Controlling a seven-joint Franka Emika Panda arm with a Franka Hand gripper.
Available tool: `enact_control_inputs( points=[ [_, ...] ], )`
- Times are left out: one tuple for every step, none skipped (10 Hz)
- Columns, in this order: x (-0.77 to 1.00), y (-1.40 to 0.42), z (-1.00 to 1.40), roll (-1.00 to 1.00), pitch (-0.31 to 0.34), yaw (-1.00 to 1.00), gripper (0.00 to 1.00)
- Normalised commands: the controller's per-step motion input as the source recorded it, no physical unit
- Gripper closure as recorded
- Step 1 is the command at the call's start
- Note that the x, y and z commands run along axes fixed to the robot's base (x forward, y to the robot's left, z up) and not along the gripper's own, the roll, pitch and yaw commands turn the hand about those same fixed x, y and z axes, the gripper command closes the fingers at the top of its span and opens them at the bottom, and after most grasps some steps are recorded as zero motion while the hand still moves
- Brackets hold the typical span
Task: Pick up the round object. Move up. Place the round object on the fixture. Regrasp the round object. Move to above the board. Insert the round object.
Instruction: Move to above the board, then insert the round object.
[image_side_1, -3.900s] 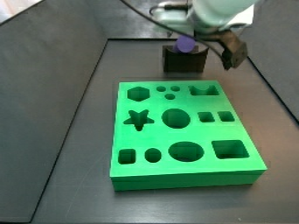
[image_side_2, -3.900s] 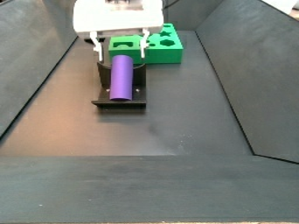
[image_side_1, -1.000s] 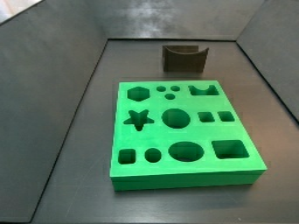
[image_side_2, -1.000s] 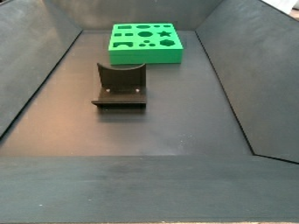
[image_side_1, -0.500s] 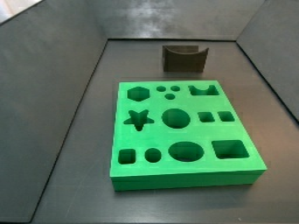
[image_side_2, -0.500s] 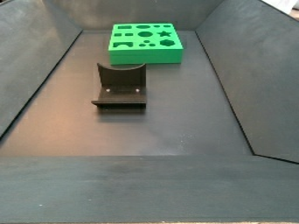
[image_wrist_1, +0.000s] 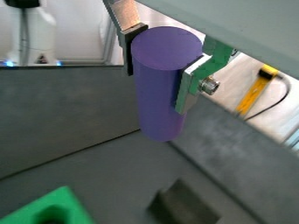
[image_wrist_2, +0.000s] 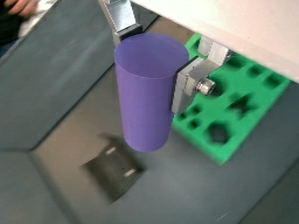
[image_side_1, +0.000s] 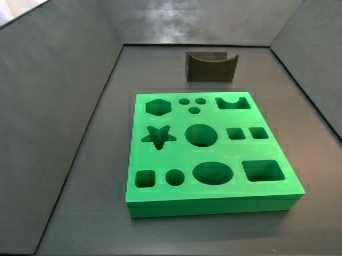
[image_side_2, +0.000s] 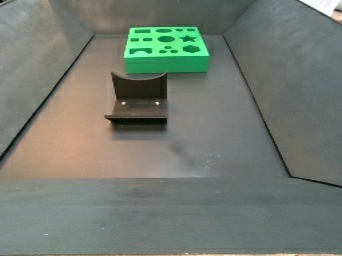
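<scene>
In both wrist views my gripper (image_wrist_1: 162, 59) (image_wrist_2: 152, 57) is shut on the round object (image_wrist_1: 158, 83) (image_wrist_2: 149, 92), a purple cylinder clamped near its upper end and hanging down between the silver fingers (image_wrist_1: 193, 76). It is high above the floor. Far below it lie the dark fixture (image_wrist_2: 117, 171) (image_wrist_1: 181, 206) and the green board (image_wrist_2: 239, 105) (image_wrist_1: 41, 210). Both side views show the fixture (image_side_1: 211, 66) (image_side_2: 136, 97) with its notch bare and the board (image_side_1: 211, 150) (image_side_2: 166, 48) with its cut-out holes. Neither the gripper nor the cylinder shows in them.
Dark sloping walls (image_side_1: 67, 60) (image_side_2: 267, 70) enclose the black floor (image_side_2: 174, 150). The board lies close in front of the fixture. A yellow bar stands beyond one wall.
Some seconds ago the gripper stood at the fixture with the cylinder lying in its notch. Both have since left the side views. Over the last second those views are unchanged.
</scene>
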Motion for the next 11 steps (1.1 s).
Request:
enact_control_inputs(
  points=[
    [-0.57, -0.95, -0.09, -1.00, -0.006, -0.18, 1.00],
    [-0.42, -0.64, -0.06, -1.00, -0.007, -0.18, 1.00],
    [-0.31, -0.43, -0.04, -1.00, -0.010, -0.17, 1.00],
    [-0.18, -0.18, -0.02, -0.96, -0.007, -0.15, 1.00],
    [-0.12, -0.08, -0.01, -0.67, -0.014, -0.09, 1.00],
    [-0.09, -0.04, 0.00, -0.46, -0.025, -0.05, 1.00],
    [-0.07, -0.02, -0.01, -0.31, -0.031, -0.03, 1.00],
    [-0.06, 0.00, 0.00, -0.21, -0.032, -0.02, 1.00],
    [0.00, -0.05, -0.08, 0.00, -0.043, 0.00, 1.00],
    [0.00, -0.32, -0.27, 0.08, -0.063, 0.05, 1.00],
    [0.10, -0.42, -0.39, 0.06, -0.094, 0.00, 1.00]
  ],
)
